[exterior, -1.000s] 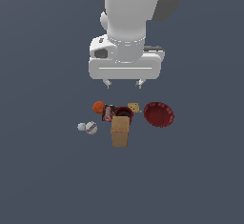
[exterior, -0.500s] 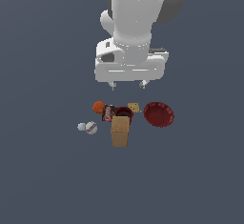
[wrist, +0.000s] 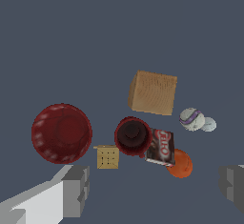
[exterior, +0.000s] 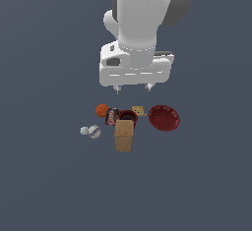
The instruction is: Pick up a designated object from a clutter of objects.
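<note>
Since the earlier frames only the white arm has moved: its gripper [exterior: 133,88] has drifted toward the exterior view's right and seems slightly lower, while every object lies where it did. It hangs above the clutter, well clear of it, jaws spread wide and empty; in the wrist view the two grey fingers [wrist: 76,190] stand at opposite edges with the pile between them.

By my judgement the task is barely begun: nothing is grasped, and alignment, descent, closing and lifting all remain.

Counted from largest to smallest:
- one dark red fluted bowl [wrist: 61,133], set apart from the rest;
- one tan cardboard box [wrist: 153,93], nearest the exterior camera;
- one dark red cup [wrist: 133,136], upright in the middle;
- one small packet with a dark printed label [wrist: 160,147], lying against the cup;
- one smooth orange ball [wrist: 180,164], the designated object, just beside the packet on the side away from the cup [exterior: 102,110];
- one white ball with baseball-like stitching [wrist: 192,118];
- one yellowish cube-like block [wrist: 107,157];
- one smaller plain white ball [wrist: 208,124], touching the stitched one.
</note>
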Available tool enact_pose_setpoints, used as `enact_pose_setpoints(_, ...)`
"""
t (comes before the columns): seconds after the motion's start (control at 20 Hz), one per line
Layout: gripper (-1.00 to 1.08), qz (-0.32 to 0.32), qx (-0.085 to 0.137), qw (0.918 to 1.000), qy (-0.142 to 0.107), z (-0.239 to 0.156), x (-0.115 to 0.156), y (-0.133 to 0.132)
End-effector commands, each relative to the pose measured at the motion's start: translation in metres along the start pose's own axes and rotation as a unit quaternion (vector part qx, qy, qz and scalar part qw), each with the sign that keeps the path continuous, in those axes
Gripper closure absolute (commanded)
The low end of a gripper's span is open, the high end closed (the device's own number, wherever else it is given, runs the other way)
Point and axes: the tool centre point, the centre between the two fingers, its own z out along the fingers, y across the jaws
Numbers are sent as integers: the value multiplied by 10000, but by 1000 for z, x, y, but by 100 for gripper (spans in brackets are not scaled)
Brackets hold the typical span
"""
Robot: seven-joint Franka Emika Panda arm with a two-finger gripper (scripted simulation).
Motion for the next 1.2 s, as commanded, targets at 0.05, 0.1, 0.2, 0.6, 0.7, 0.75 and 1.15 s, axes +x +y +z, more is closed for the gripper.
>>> enact_pose_setpoints(0.05,-92,-107,7,9999,-2,5,-1,3)
enact_pose_setpoints(0.1,-92,-150,10,9999,-1,7,-1,4)
enact_pose_setpoints(0.2,-92,-248,16,9997,1,11,-2,7)
enact_pose_setpoints(0.6,-92,-826,47,9966,13,35,-7,23)
enact_pose_setpoints(0.7,-92,-1015,56,9948,18,43,-9,28)
enact_pose_setpoints(0.75,-92,-1110,60,9938,21,47,-10,31)
enact_pose_setpoints(1.15,-92,-1864,85,9824,45,78,-21,51)
